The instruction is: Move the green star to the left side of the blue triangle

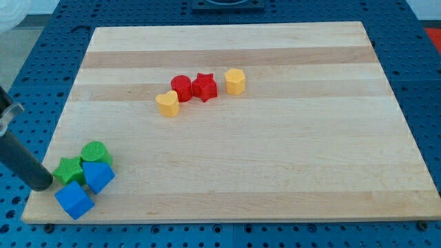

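Observation:
The green star (68, 169) lies near the board's bottom left corner. The blue triangle (98, 176) touches its right side. A green round block (95, 153) sits just above them and a blue cube (74, 200) just below. My tip (44, 184) rests at the board's left edge, just left of the green star and close to touching it.
A cluster sits in the upper middle of the wooden board (275, 151): a yellow heart-like block (167, 104), a red round block (181, 87), a red star (204, 87) and a yellow hexagonal block (235, 81). A blue perforated table (420, 89) surrounds the board.

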